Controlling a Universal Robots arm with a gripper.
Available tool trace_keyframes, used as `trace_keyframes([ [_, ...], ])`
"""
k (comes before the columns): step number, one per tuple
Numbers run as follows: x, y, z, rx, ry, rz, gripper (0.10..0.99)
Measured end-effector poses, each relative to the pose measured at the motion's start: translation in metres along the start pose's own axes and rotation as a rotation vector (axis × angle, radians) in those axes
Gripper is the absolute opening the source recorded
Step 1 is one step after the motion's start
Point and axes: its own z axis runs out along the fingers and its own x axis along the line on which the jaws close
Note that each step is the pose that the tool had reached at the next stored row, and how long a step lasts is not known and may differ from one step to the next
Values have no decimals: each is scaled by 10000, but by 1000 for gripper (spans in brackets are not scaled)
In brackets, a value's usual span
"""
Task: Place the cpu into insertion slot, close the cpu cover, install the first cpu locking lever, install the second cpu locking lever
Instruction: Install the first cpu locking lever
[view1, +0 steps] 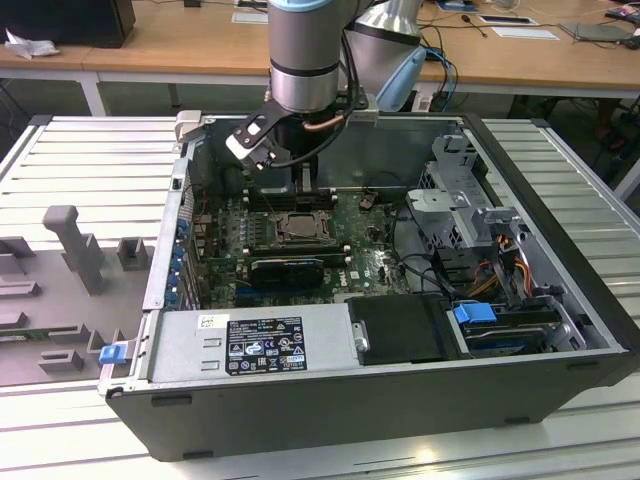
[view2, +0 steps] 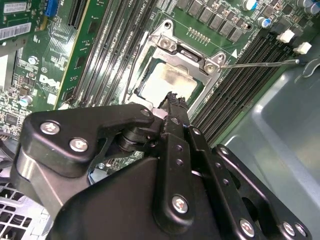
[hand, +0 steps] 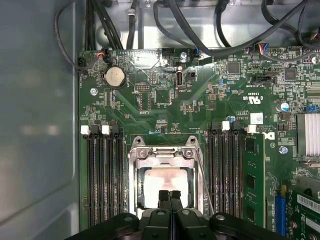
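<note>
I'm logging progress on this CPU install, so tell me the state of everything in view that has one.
cpu: lying flat under the cover window, metal top up.
cpu cover: lowered over the cpu.
locking lever: swung out from the socket, apparently unlatched.
gripper: shut, nothing visibly held, tips over the cpu.
computer case: side open.

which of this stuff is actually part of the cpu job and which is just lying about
Job: cpu, cpu cover, locking lever, gripper.
Just there: memory slots, coin battery, power supply, cables.
</note>
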Motion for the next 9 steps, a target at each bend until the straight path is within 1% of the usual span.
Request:
trace_keyframes([
  [9,1,1,-33,1,1,-28,106],
])
